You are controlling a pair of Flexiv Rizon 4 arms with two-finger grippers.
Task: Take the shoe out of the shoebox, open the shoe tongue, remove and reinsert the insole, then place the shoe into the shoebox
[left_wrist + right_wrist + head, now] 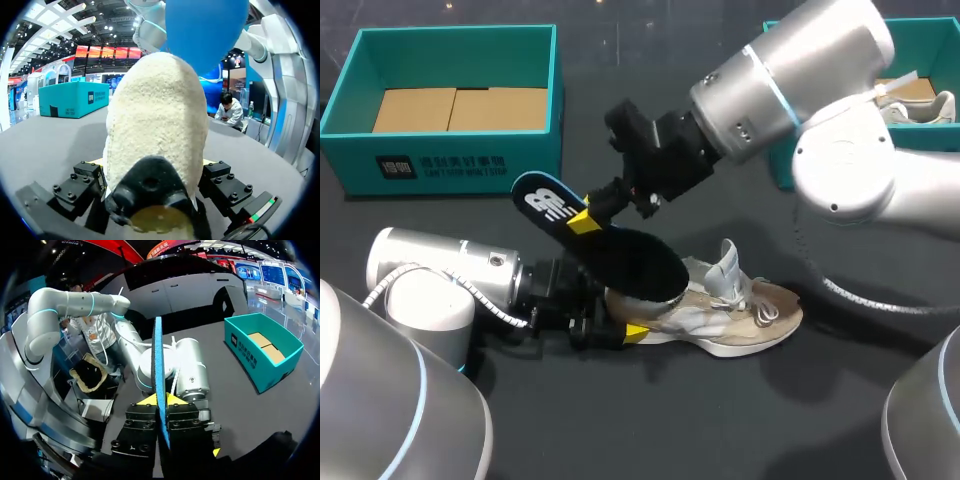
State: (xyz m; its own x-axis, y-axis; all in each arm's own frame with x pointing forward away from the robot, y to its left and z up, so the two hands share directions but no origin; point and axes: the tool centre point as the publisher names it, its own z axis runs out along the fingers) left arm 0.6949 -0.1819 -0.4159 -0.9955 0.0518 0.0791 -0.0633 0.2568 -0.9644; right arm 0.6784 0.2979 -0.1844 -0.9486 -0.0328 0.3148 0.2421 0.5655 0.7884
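Head view: right hand grips insole over the shoe

Right hand's yellow tips are clenched on the insole near its blue end; the black forepart slopes down away from that hand over the shoe's opening. Just under it, the left hand grasps the shoe's heel from both sides, the shoe resting on the surface with its toe pointing away from this hand. Well beyond both hands stands the teal shoebox.
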